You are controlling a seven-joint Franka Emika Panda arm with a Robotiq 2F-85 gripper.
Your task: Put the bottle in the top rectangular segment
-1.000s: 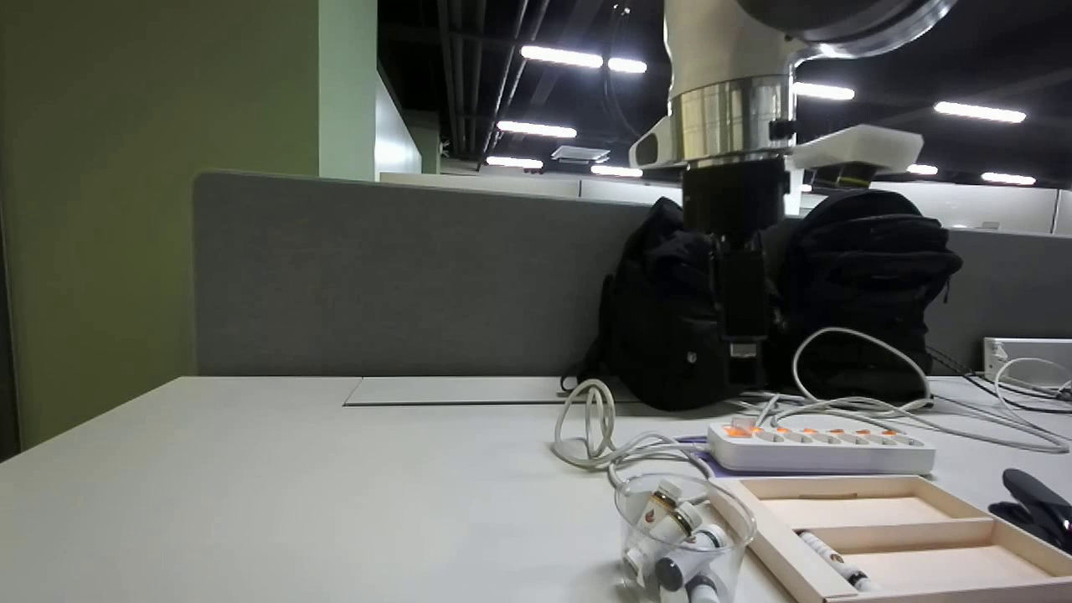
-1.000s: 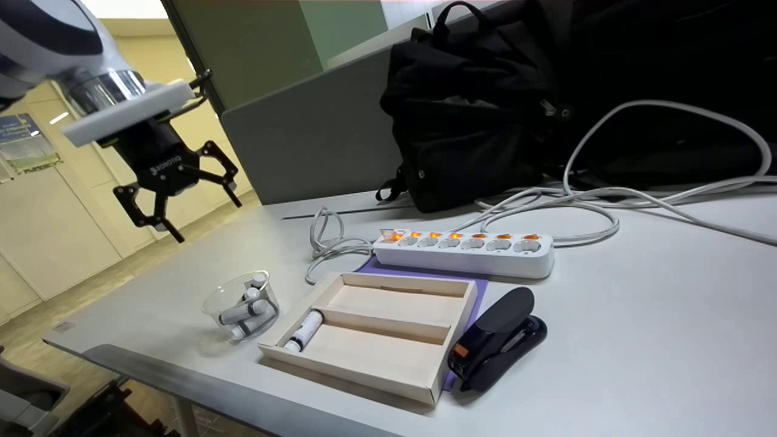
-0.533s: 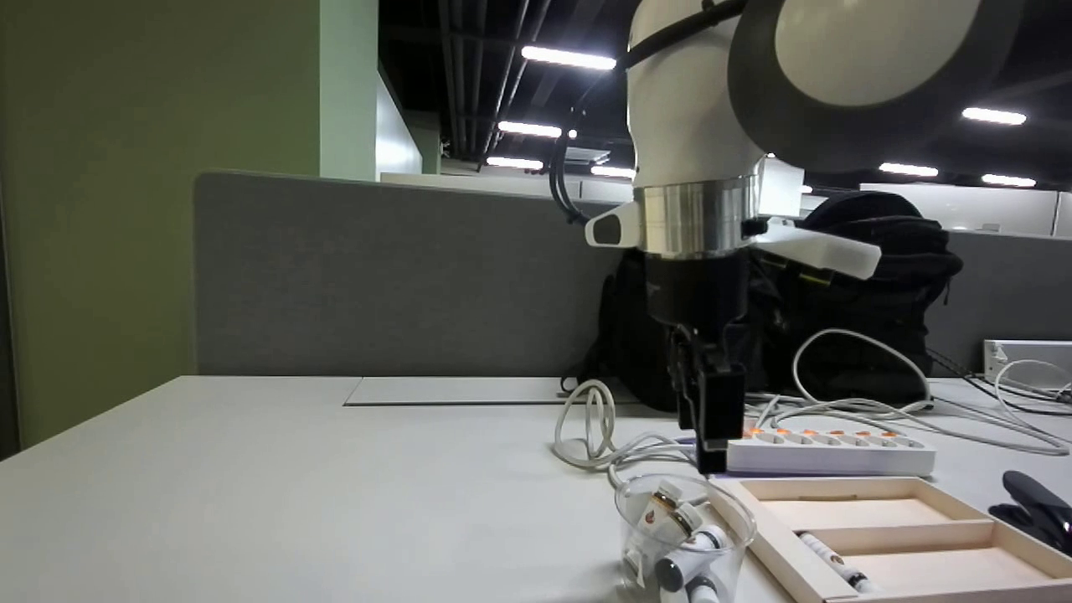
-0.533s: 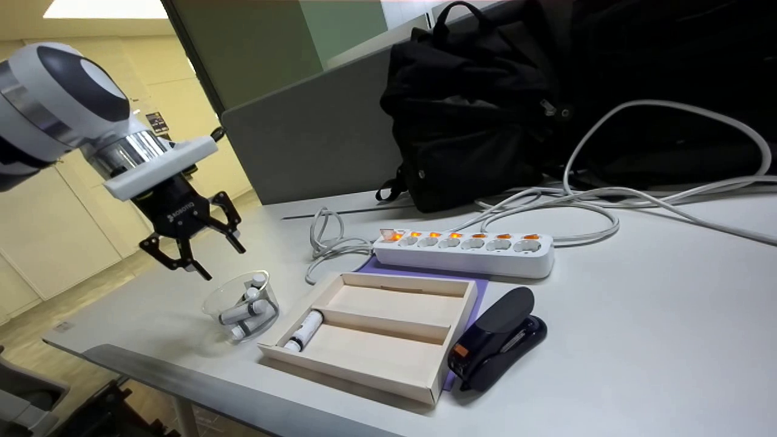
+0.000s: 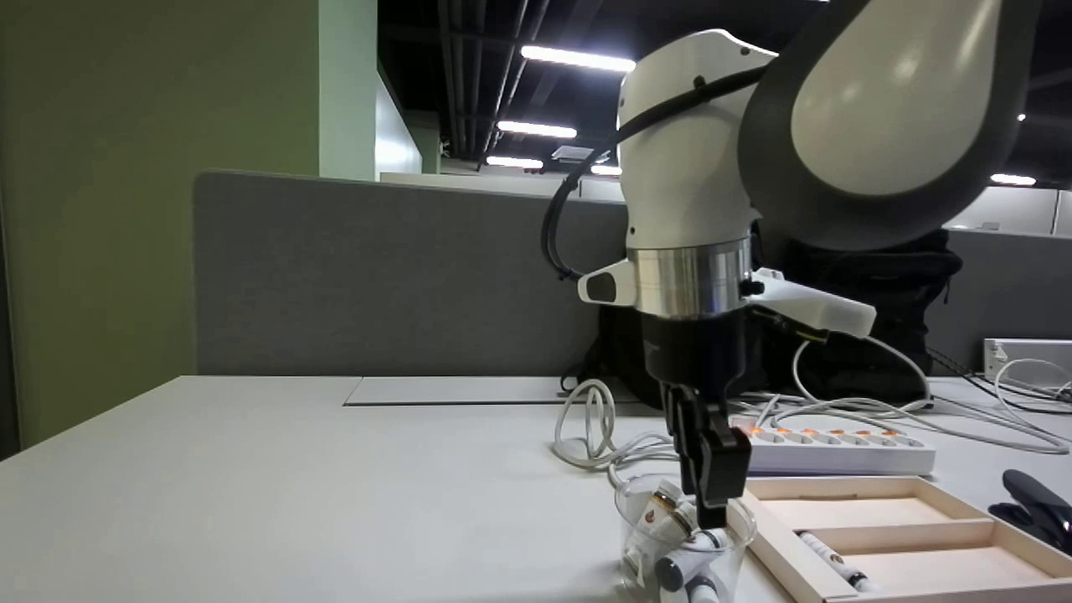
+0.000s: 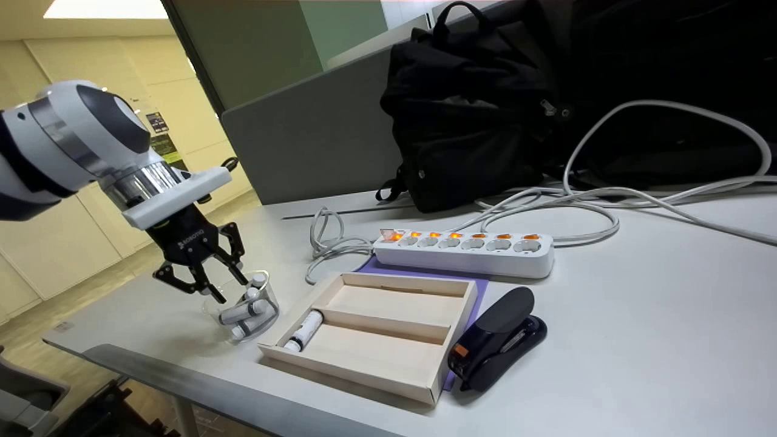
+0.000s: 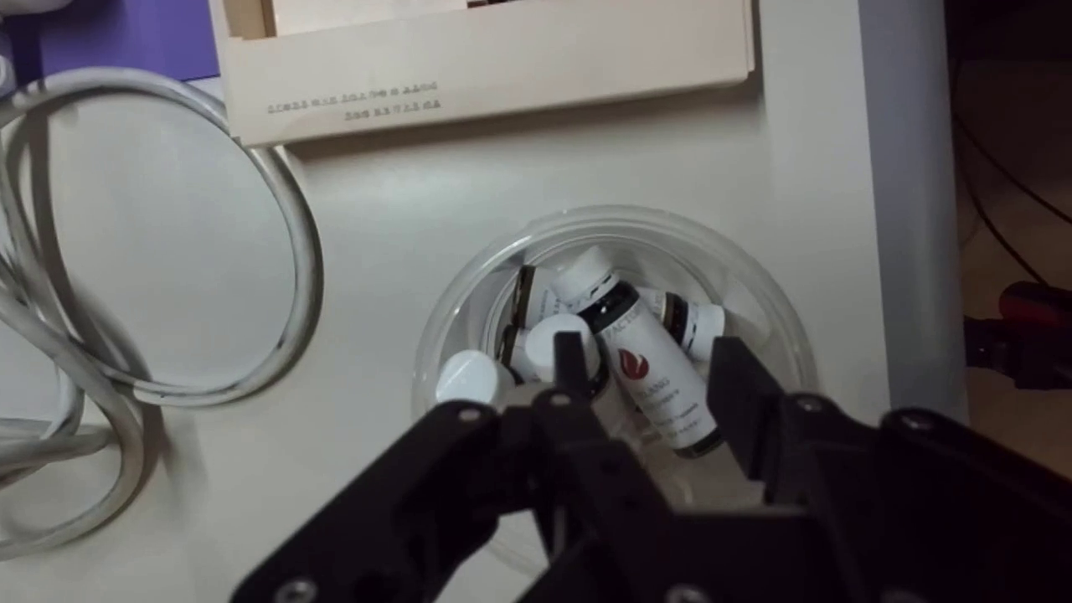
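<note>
Several small white-labelled bottles with white caps lie in a clear plastic cup (image 7: 779,310). Which one the task names, I cannot tell. In the wrist view, a bottle (image 7: 657,368) with a red leaf mark lies slanted on top, seen between the fingertips of my gripper (image 7: 650,339). The gripper (image 6: 234,292) points down at the cup's mouth with its jaws apart, holding nothing. In both exterior views, the top rectangular segment (image 6: 394,303) is the far compartment of the pale wooden tray (image 6: 346,375), with no bottle in it. A white bottle (image 6: 306,331) lies in the nearer compartment.
A white power strip (image 6: 464,264) stands behind the tray, on a purple sheet (image 6: 479,297). Looped white cable (image 6: 328,243) lies beyond the cup. A dark stapler (image 6: 491,340) sits beside the tray. Black backpacks (image 6: 467,121) lean against the grey partition (image 6: 303,139).
The arm has come down from high above the table to the cup. My gripper's jaws have narrowed but remain apart. Bottles, cup and tray have not moved.
</note>
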